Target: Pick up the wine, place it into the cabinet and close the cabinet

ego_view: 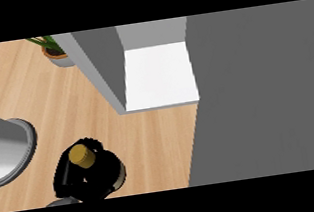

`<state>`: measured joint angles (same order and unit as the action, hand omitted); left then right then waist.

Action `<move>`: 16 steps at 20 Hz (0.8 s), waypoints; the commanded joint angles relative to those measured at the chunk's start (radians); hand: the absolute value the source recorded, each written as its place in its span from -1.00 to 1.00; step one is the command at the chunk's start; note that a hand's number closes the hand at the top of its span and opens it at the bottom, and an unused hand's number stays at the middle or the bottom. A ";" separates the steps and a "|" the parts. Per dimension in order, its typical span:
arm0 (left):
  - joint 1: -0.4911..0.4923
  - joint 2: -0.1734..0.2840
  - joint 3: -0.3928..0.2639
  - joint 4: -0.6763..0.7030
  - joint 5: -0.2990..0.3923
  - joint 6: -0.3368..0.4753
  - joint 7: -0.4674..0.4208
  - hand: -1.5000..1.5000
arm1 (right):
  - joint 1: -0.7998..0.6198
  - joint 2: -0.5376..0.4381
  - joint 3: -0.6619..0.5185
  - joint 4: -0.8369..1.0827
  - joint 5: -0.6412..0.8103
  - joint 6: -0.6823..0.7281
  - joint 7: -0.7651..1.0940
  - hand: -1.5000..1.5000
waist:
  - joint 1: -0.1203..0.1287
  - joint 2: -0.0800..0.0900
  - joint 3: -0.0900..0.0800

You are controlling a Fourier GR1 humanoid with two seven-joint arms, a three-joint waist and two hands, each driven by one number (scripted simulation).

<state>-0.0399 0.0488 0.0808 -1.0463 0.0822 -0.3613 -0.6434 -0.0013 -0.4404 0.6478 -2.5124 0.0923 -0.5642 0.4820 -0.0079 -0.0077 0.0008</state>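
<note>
Left hand (88,175) is curled around the wine (82,156) low over the wooden bench (55,107). Its gold cap shows. An open cabinet (157,75) stands near.

Left hand (89,180) curled, gripping

- My black hand (88,175) looks like glossy plastic, catching soft highlights as it curls round the wine bottle (82,156), whose top shows a matt gold cap.
- The counter (57,117) beneath is pale wood, smooth, with fine straight grain.
- The cabinet (157,75) has a matt white shelf and flat grey painted walls; its door (262,88) is a plain matt grey panel.
- A round grey container (2,150) at left looks like smooth brushed metal.
- The plant pot (57,55) appears matt.
</note>
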 commanded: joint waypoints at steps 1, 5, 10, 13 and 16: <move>0.021 -0.025 -0.026 -0.108 0.024 -0.004 0.069 1.00 | 0.050 -0.054 -0.024 -0.245 0.036 0.012 0.099 -1.00 | -0.001 0.001 -0.001; 0.131 -0.048 -0.188 -0.263 0.034 0.092 0.105 1.00 | 0.066 -0.061 -0.038 -0.228 -0.005 0.015 0.059 -1.00 | 0.001 0.000 0.000; 0.124 -0.049 -0.204 -0.363 0.076 0.107 0.230 1.00 | 0.129 -0.064 0.027 -0.228 0.049 -0.005 -0.004 -1.00 | -0.007 0.001 0.000; 0.071 -0.049 -0.322 -0.364 0.078 0.267 0.239 1.00 | 0.112 -0.081 -0.004 -0.246 0.015 -0.005 0.017 -1.00 | -0.014 0.002 -0.001; 0.059 -0.049 -0.367 -0.381 0.075 0.340 0.258 1.00 | 0.147 -0.091 0.004 -0.246 0.021 -0.004 -0.016 -1.00 | -0.014 0.002 -0.001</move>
<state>0.0463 0.0014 -0.2059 -1.4115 0.1511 -0.1326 -0.4106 0.0680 -0.4956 0.6350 -2.5173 0.0796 -0.5686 0.3872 -0.0169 -0.0061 0.0000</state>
